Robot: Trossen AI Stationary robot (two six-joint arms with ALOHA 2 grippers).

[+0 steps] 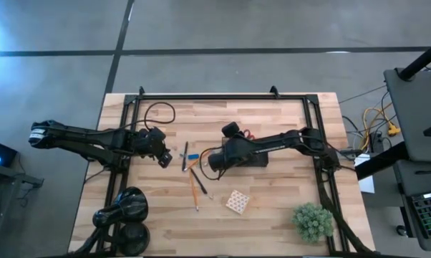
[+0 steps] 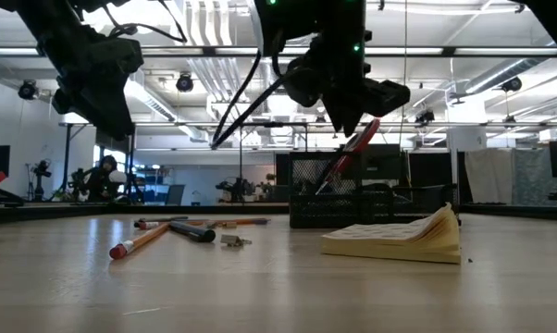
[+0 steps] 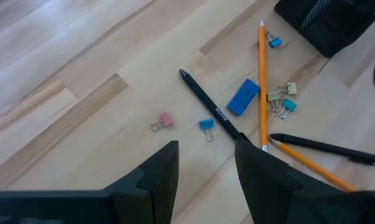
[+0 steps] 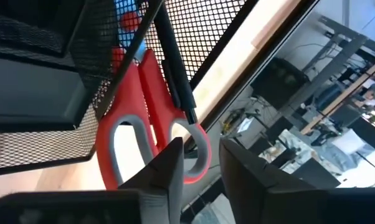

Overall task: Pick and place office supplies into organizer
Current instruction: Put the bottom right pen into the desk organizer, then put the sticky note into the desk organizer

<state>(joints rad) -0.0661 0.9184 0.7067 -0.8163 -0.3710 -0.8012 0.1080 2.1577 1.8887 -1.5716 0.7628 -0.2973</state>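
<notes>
Note pad (image 2: 394, 239) sits nearest the low camera, yellowish, top sheets curled up at one end, flat on the desk (image 2: 278, 287). Behind it the organizer (image 2: 341, 205), black mesh box, with red-handled scissors (image 2: 351, 152) standing tilted in it, handles up. Right end effector (image 2: 345, 120) hovers just above the handles; right wrist view shows its fingers parted beside the grey-lined handle loops (image 4: 153, 134), not gripping. High view hides most of the organizer under the right arm. Left end effector (image 1: 160, 152) is released, above the desk left of the pens. The left wrist view best resolves the small stuff: blue eraser (image 3: 243, 96), black pen (image 3: 212, 113), orange pencil (image 3: 262, 81), binder clips (image 3: 205, 124).
</notes>
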